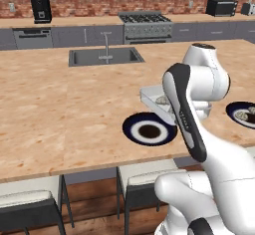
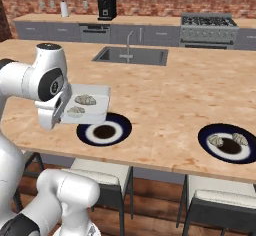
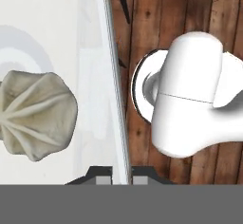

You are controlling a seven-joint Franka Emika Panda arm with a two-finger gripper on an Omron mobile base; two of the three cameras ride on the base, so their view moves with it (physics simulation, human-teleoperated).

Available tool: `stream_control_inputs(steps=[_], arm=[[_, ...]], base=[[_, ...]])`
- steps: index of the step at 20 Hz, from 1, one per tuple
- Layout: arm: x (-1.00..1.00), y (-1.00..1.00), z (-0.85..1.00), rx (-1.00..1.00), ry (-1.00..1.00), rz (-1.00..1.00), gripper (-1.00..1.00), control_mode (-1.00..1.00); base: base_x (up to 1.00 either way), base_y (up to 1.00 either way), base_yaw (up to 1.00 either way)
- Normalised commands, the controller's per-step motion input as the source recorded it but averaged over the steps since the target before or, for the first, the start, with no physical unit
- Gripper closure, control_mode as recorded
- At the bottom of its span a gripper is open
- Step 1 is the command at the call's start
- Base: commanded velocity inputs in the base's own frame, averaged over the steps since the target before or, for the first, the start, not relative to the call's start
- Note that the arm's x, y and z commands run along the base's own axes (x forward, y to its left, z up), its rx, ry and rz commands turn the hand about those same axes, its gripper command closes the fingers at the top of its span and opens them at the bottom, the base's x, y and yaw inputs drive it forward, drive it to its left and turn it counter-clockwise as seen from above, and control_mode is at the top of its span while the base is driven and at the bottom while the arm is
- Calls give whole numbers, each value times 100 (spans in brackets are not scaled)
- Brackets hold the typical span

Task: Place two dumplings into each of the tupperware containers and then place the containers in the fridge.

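The container [image 2: 91, 105] above the near plate [image 2: 104, 132], light, stiff and slick-walled, I hold by its rim in closed jaws, two loose dumplings [image 2: 85, 100] inside.

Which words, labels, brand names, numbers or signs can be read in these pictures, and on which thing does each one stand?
None can be read.
The whitish container, held in the shut end effector, carries two dumplings and bears no label.
The dark blue plates, the stove and the coffee machine show no legible markings.
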Motion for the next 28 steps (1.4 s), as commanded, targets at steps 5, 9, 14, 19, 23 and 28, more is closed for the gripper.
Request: stream_control_inputs(steps=[5, 9, 14, 19, 23, 28], arm=[[-36, 1, 17, 0, 0, -2, 100, -100], [-22, 0, 15, 0, -2, -2, 100, -100], [-16, 0, 11, 0, -4, 0, 100, 100], [0, 0, 0, 0, 0, 0, 100, 100], [0, 0, 0, 0, 0, 0, 100, 100], [0, 0, 0, 0, 0, 0, 100, 100]], base=[[0, 0, 0], [0, 0, 0], [-32, -5, -5], [-85, -83, -36], [-41, -98, -54], [-3, -73, -72]])
